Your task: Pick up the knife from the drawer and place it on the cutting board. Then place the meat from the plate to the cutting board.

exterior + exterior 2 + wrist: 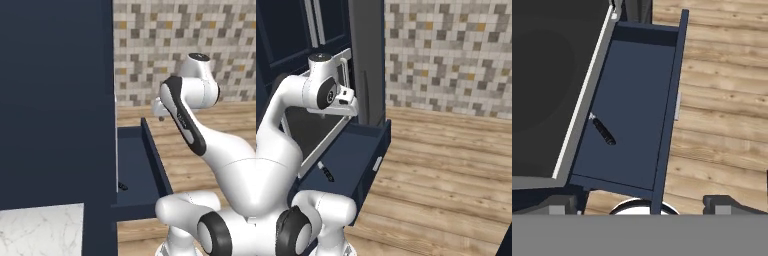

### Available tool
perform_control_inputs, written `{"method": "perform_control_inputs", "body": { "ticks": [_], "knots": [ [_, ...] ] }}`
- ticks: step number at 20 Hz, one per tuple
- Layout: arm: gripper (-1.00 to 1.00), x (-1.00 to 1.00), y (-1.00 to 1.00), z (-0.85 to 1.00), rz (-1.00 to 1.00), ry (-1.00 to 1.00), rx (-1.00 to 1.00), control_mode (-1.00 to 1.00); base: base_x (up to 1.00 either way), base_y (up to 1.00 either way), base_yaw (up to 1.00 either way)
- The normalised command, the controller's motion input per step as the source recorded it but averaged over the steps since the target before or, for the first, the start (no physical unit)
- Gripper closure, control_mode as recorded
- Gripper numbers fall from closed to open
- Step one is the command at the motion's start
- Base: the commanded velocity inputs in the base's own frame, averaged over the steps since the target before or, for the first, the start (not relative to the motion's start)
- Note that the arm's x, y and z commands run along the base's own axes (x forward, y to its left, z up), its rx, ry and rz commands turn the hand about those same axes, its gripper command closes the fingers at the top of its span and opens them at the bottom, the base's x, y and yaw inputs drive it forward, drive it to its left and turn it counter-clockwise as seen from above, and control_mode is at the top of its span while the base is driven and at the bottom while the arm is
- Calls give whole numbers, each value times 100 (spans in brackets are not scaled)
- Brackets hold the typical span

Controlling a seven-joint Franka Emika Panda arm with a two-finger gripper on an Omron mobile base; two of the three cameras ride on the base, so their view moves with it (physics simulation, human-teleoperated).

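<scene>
Gripper (pixel 640 202) jaws wide, holding nothing, high above the open drawer (pixel 637 100). Knife (pixel 603 130) lies flat on drawer floor near the counter-side wall, blade tip tucked w/ edge. Risk: finger clips that wall on descent, or thin handle slips flat.

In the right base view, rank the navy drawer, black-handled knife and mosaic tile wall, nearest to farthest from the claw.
1. Wide navy drawer, under the claw.
2. Small black-handled knife, lower in it.
3. Mosaic tile wall, beyond the drawer.
</scene>
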Motion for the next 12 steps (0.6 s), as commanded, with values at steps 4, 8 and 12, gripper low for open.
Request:
{"method": "perform_control_inputs", "body": {
  "ticks": [4,8,12],
  "knots": [
    [-100,0,0,0,0,0,0,100,0,-11,-8],
    [-100,0,-1,0,-1,0,0,-100,0,0,0],
    [-100,4,-13,-11,1,0,0,-100,0,0,0]
  ]
}}
